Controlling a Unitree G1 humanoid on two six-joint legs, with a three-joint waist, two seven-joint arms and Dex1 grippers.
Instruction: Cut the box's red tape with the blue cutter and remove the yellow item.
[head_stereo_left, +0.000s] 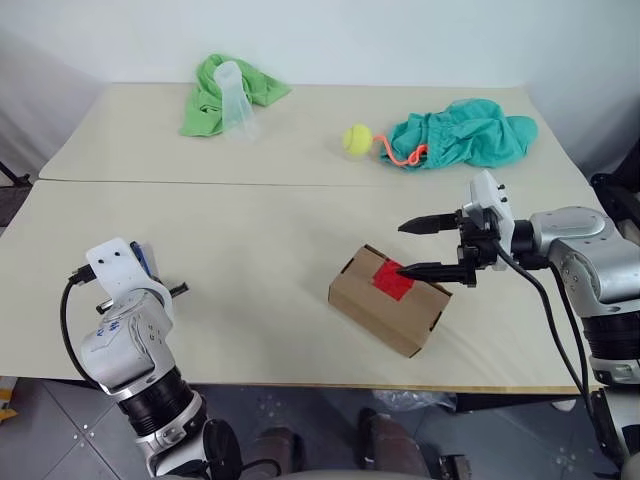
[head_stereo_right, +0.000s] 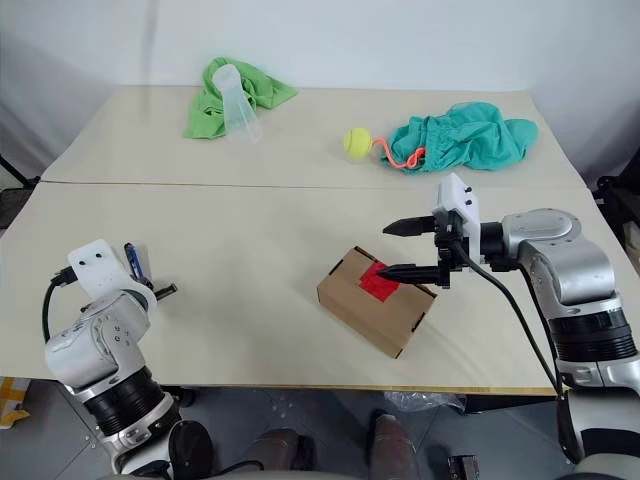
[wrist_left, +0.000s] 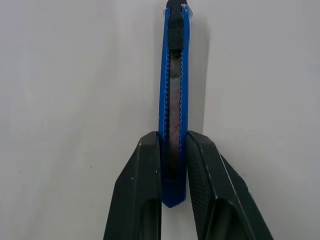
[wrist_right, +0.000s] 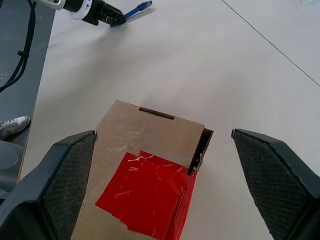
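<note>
The box (head_stereo_left: 390, 300), a small brown corrugated cardboard carton, lies on the pale desk (head_stereo_left: 250, 250) toward the robot's right and near the front edge, turned at an angle, with the red tape (head_stereo_left: 393, 279), a bright rectangular patch, across its top. In the head views the right claw (head_stereo_left: 425, 247) hangs over the carton's far right end with its two black fingers spread wide, one above the other, gripping nothing. At the left front of the desk the left claw (head_stereo_right: 150, 285) points forward, and the blue cutter (head_stereo_right: 133, 262), a slim dark blue pen-like knife, shows just beyond its wrist. Across the back of the desk lie a light green cloth (head_stereo_left: 215, 92) with a clear plastic cup (head_stereo_left: 236, 100) on it, a yellow-green tennis ball (head_stereo_left: 357, 139), and a teal cloth bag (head_stereo_left: 465, 133) with an orange-pink cord (head_stereo_left: 398, 155).

In the left wrist view the two fingers stand narrow, pressed against either side of the cutter's rear end, the rest of it reaching out over the desk.

In the right wrist view the wide-set fingers flank the carton below, the tape wrapping over its right edge, where a dark gap shows beside a flap. The left claw and the cutter show far off.
</note>
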